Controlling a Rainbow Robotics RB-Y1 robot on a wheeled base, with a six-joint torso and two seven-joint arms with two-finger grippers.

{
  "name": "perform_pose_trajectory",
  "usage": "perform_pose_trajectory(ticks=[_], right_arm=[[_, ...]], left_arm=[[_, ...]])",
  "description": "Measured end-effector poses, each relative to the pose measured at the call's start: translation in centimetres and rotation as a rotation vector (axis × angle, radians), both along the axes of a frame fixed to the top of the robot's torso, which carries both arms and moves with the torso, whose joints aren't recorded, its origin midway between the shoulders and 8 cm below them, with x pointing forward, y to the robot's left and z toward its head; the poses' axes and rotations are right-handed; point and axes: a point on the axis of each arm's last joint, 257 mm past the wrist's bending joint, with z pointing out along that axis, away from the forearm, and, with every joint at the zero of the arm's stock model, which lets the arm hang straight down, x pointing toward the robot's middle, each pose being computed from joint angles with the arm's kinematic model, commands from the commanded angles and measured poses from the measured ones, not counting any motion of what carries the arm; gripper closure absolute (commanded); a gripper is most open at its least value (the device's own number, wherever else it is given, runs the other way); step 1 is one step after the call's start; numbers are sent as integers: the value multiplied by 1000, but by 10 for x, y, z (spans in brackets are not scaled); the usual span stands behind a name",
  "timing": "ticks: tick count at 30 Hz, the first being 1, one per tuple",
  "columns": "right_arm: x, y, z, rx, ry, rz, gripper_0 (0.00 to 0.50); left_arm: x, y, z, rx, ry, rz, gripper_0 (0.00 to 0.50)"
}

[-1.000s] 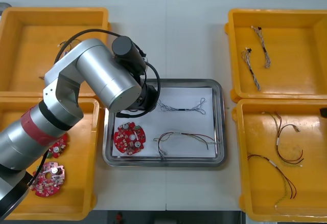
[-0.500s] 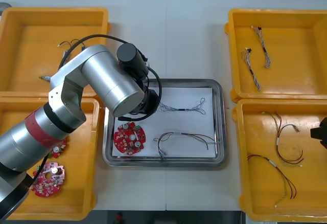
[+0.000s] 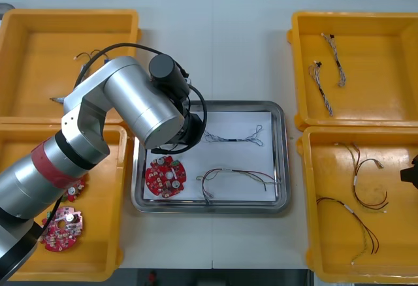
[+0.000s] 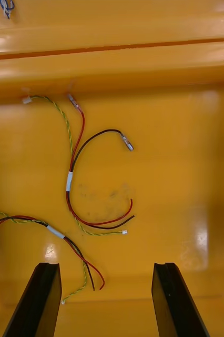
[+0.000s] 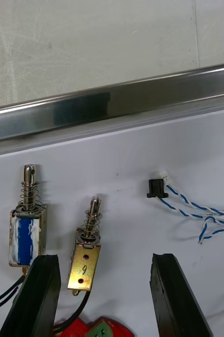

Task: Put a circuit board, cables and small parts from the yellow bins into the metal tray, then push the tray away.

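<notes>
Left gripper [image 5: 104, 259] spread open, empty, low over white-lined metal tray [image 5: 117, 105]; two small metal parts [image 5: 85, 253] lie just ahead of its fingers; right gripper [image 4: 105, 267] also spread, above red and yellow cables [image 4: 70, 181] in yellow bin [image 4: 185, 131].

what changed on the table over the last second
The left arm swung slightly to the robot's right over the shiny metal tray, then stopped. Its left gripper hangs open above two small metal parts. The right gripper, open, slid nearer the robot over the near right yellow bin. Nothing was gripped or released. The round red circuit board and the tray's cables stayed put.
</notes>
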Motion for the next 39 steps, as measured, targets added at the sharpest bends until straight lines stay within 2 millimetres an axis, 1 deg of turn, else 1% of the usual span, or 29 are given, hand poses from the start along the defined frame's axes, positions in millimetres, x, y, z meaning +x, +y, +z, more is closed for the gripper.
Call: perform_pose_trajectory(ticks=[4,7,10,12,16,22,25,27,32,36,39], right_arm=[[1,-1,-1,8,4,-10,0],[1,-1,-1,8,3,-10,0],[2,-1,0,7,3,-10,0],[2,-1,0,6,3,-10,0],[2,-2,1,5,3,-8,0],[5,2,7,3,-7,20,0],[9,11,16,-23,-22,65,0],[11,24,22,-42,-32,124,0],[17,67,34,-42,-40,293,0],[25,106,46,-29,-58,423,0],[28,135,52,-32,-67,520,0]], left_arm=[[-12,4,17,-6,27,7,0],[-18,8,38,-27,31,16,0],[-25,17,60,-46,38,30,0],[-31,26,73,-54,47,39,0],[-39,47,92,-69,65,58,0],[-34,81,125,-116,22,97,0],[-37,102,133,-130,7,125,0],[-40,119,133,-133,8,149,0],[-53,165,127,-116,19,201,0],[-65,200,122,-84,23,212,0],[-75,224,117,-46,25,205,0]])
